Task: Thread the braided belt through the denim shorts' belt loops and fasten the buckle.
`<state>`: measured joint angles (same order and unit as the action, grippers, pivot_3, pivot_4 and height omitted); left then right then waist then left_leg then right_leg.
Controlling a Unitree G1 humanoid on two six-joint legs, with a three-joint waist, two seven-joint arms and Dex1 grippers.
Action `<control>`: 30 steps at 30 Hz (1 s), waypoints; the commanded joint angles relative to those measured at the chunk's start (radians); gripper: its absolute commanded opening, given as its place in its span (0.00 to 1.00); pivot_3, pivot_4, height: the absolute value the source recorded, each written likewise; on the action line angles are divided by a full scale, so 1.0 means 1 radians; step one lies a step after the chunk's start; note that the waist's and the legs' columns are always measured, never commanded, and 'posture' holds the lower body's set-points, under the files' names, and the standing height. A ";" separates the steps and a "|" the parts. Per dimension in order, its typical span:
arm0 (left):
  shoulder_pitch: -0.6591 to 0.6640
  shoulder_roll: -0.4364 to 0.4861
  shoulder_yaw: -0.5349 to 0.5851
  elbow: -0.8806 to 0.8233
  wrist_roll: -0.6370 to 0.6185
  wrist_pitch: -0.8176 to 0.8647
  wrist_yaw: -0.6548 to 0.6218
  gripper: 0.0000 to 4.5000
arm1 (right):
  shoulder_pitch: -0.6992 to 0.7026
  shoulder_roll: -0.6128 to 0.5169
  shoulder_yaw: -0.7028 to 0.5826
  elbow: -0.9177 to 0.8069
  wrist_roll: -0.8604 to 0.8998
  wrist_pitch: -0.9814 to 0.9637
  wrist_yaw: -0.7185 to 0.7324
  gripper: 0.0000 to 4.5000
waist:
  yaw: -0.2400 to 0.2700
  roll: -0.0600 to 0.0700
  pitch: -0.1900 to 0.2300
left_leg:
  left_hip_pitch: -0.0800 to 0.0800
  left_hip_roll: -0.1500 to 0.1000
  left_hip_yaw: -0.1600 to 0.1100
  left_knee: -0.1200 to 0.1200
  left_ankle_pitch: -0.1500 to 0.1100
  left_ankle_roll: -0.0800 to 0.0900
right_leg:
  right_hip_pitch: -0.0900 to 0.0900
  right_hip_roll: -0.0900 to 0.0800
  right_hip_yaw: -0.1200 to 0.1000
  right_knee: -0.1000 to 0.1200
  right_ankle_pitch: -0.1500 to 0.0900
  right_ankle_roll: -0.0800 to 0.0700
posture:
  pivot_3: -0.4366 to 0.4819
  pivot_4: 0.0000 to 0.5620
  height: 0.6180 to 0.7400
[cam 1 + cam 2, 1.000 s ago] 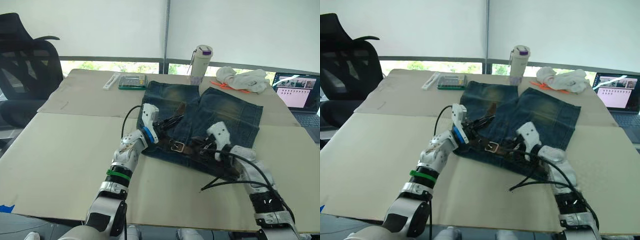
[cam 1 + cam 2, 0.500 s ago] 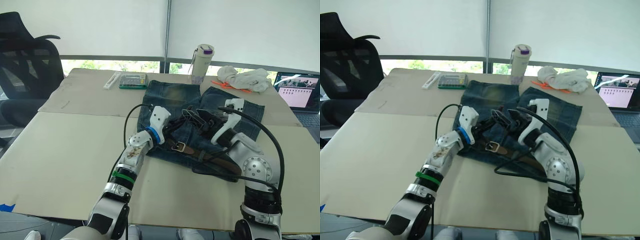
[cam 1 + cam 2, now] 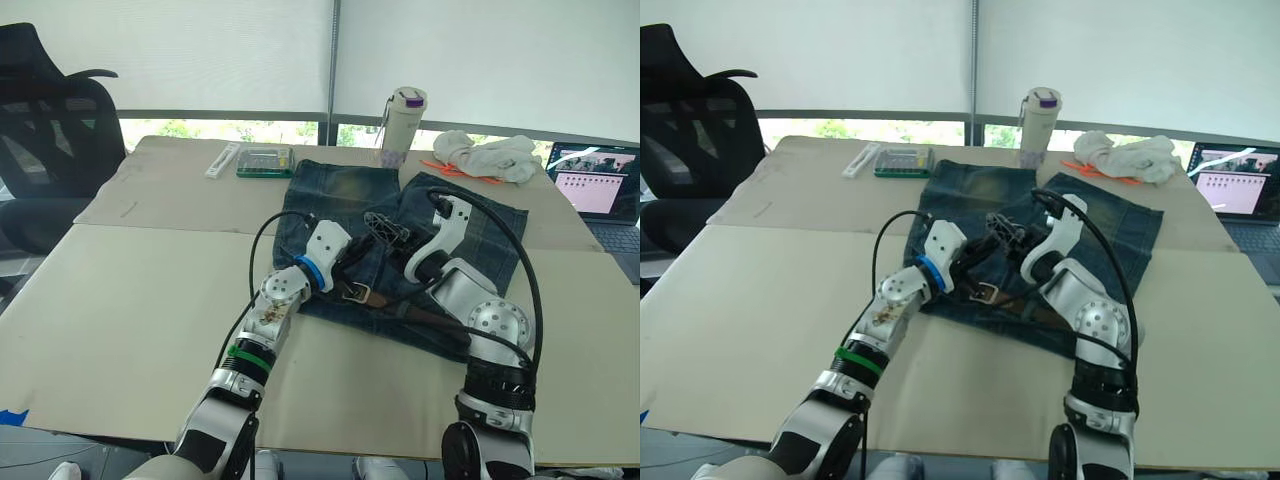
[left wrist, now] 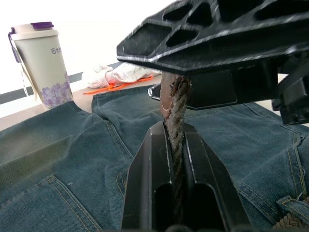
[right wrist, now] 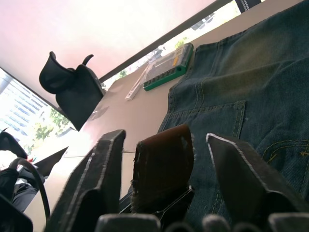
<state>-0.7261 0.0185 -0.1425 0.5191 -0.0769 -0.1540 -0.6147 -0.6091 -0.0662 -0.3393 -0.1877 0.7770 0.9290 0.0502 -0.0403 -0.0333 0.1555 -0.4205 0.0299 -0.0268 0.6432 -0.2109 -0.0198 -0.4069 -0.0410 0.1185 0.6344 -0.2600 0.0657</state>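
The denim shorts (image 3: pixel 455 235) lie flat on the table, waistband toward me. The braided belt (image 3: pixel 425 318) runs along the waistband, and its pale buckle (image 3: pixel 358 293) rests on the denim near the left side. My left gripper (image 3: pixel 357 254) is lifted over the shorts and shut on the belt's braided strap (image 4: pixel 176 126). The strap's brown leather tip (image 5: pixel 162 164) sticks up past its fingers. My right gripper (image 5: pixel 164 136) is open, with one finger (image 5: pixel 99 181) on each side of that tip. I cannot make out the belt loops.
At the table's far edge stand a white cup (image 3: pixel 402 122), a white cloth (image 3: pixel 487 157) and a green box (image 3: pixel 265 161). A laptop (image 3: pixel 595 185) sits at the far right and a black office chair (image 3: pixel 50 120) at the far left. Black cables (image 3: pixel 520 250) arch over my right arm.
My right arm has swung from the waistband's near right end up over the shorts to the left gripper. My left gripper has moved slightly right with the strap.
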 commanded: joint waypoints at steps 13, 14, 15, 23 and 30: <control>0.003 0.012 0.036 -0.063 -0.109 0.045 -0.096 0.69 | -0.012 -0.045 -0.029 -0.015 0.079 0.006 -0.046 0.00 | -0.002 0.000 0.000 | 0.000 0.000 0.000 0.001 0.000 0.000 | 0.000 0.000 0.000 0.003 0.000 0.000 | 0.48 0.27 0.98; 0.003 0.016 0.039 -0.069 -0.116 0.051 -0.103 0.76 | -0.012 -0.052 -0.033 -0.013 0.081 0.005 -0.047 0.00 | -0.002 0.000 0.000 | 0.000 0.000 0.000 0.001 0.000 0.000 | 0.000 0.000 0.000 0.004 0.000 0.000 | 0.48 0.27 0.98; 0.005 0.023 0.049 -0.084 -0.140 0.065 -0.124 0.84 | -0.012 -0.063 -0.039 -0.010 0.080 0.002 -0.046 0.00 | -0.003 0.000 0.000 | 0.000 0.000 0.000 0.002 0.000 0.000 | 0.000 0.000 0.000 0.005 0.000 0.000 | 0.48 0.27 0.98; -0.013 0.099 0.170 -0.247 -0.417 0.293 -0.288 0.99 | 0.002 -0.149 -0.136 0.018 0.117 -0.001 -0.056 0.00 | -0.006 0.000 0.000 | 0.001 0.000 0.000 0.002 0.001 0.002 | -0.001 0.000 0.000 0.007 0.000 0.000 | 0.48 0.27 0.98; -0.063 0.152 0.264 -0.207 -0.503 0.361 -0.300 0.99 | 0.064 -0.222 -0.209 -0.007 0.192 0.049 -0.071 0.00 | -0.004 0.000 0.000 | 0.001 0.000 0.000 0.002 0.001 0.002 | -0.001 0.000 0.000 0.007 0.000 0.000 | 0.48 0.27 0.98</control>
<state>-0.7717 0.1662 0.1134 0.3025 -0.5864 0.2182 -0.9170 -0.5383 -0.2700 -0.5179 -0.1500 0.9282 0.9697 -0.0158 -0.0443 -0.0329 0.1557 -0.4197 0.0296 -0.0266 0.6455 -0.2094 -0.0176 -0.4079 -0.0408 0.1188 0.6415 -0.2603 0.0658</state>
